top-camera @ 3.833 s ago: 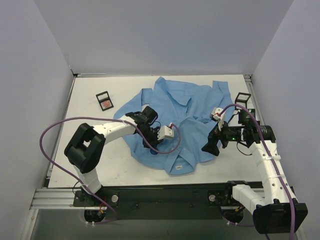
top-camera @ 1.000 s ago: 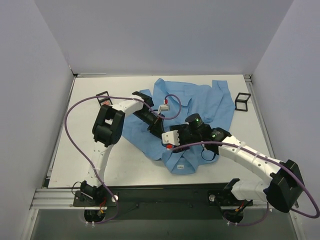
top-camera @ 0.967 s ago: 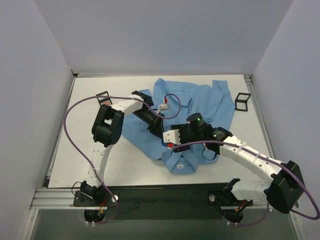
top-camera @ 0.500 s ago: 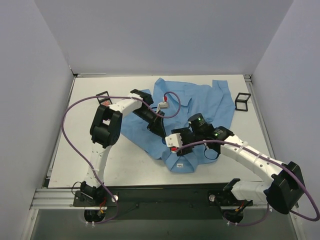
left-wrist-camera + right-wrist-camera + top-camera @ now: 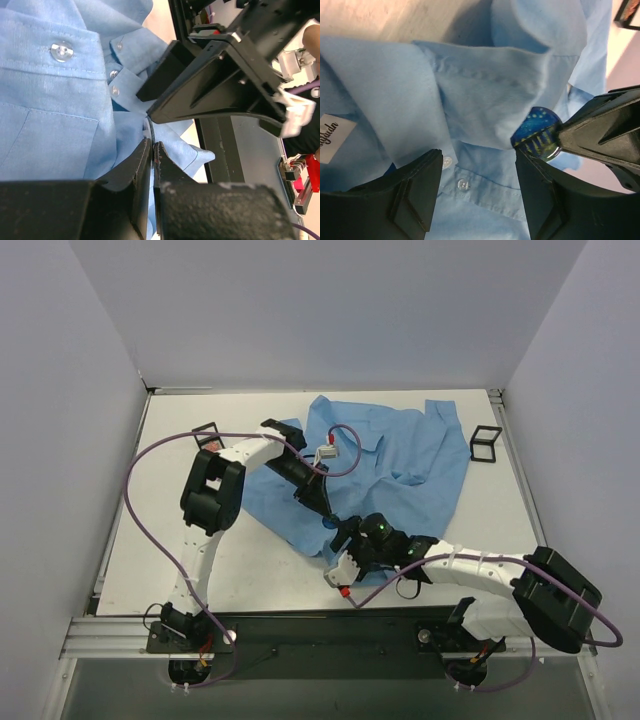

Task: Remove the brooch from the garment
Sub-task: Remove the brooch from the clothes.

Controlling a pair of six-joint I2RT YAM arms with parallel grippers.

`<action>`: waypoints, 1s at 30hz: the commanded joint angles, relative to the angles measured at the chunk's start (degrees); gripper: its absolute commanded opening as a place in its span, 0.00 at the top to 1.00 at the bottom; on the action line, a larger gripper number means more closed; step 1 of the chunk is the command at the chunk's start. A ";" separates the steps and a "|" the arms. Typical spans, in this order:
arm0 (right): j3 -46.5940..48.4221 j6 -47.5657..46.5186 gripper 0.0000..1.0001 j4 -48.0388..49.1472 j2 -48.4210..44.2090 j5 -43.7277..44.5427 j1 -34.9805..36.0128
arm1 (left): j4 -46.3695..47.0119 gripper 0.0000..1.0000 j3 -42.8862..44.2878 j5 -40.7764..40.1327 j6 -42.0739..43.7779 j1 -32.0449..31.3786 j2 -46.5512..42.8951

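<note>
— What's around, and what blocks you?
— One black frame (image 5: 486, 442) sits just beside the garment's (image 5: 400, 450) right edge. A second black frame (image 5: 205, 432) lies off its left, on the table (image 5: 150, 530). From my right wrist, a collar fold covers the left rim of the brooch (image 5: 537, 131).
— Your grippers?
— My left gripper (image 5: 151, 150) is pressed nearly together, pinching the brooch by its edge. My right gripper (image 5: 477, 156) stands spread close beside it, holding nothing.
— And the brooch?
— It's round and glossy dark blue with pale dots and stripes, and it sits at the garment's near edge.
</note>
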 commanded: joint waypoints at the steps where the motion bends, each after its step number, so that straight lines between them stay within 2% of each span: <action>1: -6.13 -9.41 0.40 23.95 0.96 5.73 0.72 | -13.99 1.00 1.07 2.33 0.13 -0.21 -0.12; 2: -7.97 -10.20 0.41 29.02 1.05 5.82 0.90 | -13.91 1.00 0.98 2.33 0.13 -0.20 -0.12; 8: -12.37 -15.74 0.44 42.22 0.88 4.94 1.16 | -13.91 1.00 0.28 2.68 0.57 -0.29 -0.21; 13: -16.94 -18.28 0.45 54.97 2.46 -0.14 1.25 | -13.91 1.00 0.28 2.86 0.57 -0.38 -0.12; 24: -20.03 -18.73 0.47 54.83 2.63 -1.65 1.16 | -13.91 1.00 -0.16 3.39 0.75 -0.38 -1.88; 30: -19.33 -19.78 0.48 58.69 6.84 -2.53 1.51 | -13.91 1.00 -0.60 3.82 1.19 -0.29 -1.88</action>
